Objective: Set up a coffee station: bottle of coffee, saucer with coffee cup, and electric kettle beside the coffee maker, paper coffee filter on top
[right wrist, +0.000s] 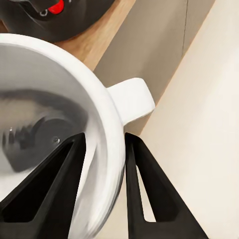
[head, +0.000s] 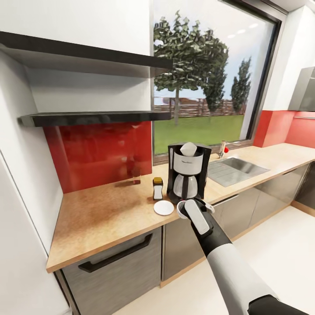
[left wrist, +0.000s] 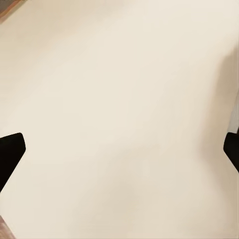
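Right hand (right wrist: pixel 104 149) reaches forward, clamped on the coffee cup (right wrist: pixel 59 114) rim — beside the saucer (head: pixel 164 208); left hand (left wrist: pixel 119 149) spread apart.

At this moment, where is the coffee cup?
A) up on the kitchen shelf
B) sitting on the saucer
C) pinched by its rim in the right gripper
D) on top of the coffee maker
C: the right gripper has one finger inside and one outside the coffee cup rim, while the saucer lies bare.

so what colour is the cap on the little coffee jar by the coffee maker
Yellow, on the bottle of coffee; clearest in the head view.
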{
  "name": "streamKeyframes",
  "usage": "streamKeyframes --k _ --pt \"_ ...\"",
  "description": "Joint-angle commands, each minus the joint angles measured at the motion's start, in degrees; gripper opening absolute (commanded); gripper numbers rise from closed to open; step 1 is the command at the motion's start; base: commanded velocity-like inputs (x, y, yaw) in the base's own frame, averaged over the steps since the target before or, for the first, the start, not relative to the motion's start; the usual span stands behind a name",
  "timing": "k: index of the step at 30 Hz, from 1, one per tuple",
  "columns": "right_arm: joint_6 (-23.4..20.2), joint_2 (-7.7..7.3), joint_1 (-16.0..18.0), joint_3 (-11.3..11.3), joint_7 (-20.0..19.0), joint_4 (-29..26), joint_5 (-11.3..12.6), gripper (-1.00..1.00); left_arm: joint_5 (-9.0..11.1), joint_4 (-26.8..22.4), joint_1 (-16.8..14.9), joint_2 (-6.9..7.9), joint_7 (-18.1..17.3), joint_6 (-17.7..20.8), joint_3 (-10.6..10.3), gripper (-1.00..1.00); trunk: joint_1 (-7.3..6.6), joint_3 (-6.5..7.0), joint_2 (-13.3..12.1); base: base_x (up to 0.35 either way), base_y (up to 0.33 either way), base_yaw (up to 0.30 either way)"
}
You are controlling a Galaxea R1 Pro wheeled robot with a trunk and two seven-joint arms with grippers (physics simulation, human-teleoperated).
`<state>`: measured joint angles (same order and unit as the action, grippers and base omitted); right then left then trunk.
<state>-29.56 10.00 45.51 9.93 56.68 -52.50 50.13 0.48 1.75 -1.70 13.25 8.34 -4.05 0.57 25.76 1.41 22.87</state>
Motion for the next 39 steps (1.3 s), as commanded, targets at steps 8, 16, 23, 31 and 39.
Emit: streamKeyframes --k 8,16,23,31,39 --pt "-0.41 0.00 0.04 0.00 0.27 0.07 0.14 -1.00 -0.03 0.19 -0.06 -0.10 0.13 -0.43 0.20 1.00 0.02 -0.02 0.05 0.146 0.059 0.000" --pt "-0.42 0.00 0.02 0.08 0.27 0.12 0.14 -1.00 -0.04 0.19 -0.06 -0.79 0.05 -0.43 0.14 1.00 0.02 -0.02 0.05 0.019 0.011 0.000" --pt "-0.45 0.00 0.02 0.09 0.27 0.18 0.14 -1.00 0.00 0.19 -0.06 -0.85 0.04 -0.43 0.13 1.00 0.02 -0.02 0.05 0.167 0.000 0.000" --pt "-0.44 0.00 0.02 0.09 0.27 0.21 0.14 -1.00 0.04 0.21 -0.06 -0.85 0.08 -0.43 0.15 1.00 0.02 -0.03 0.05 0.177 0.018 0.014" --pt "-0.41 0.00 0.02 0.05 0.27 0.29 0.14 -1.00 0.05 0.19 -0.06 -0.94 0.10 -0.43 0.14 1.00 0.02 -0.22 0.05 0.006 0.001 0.200"
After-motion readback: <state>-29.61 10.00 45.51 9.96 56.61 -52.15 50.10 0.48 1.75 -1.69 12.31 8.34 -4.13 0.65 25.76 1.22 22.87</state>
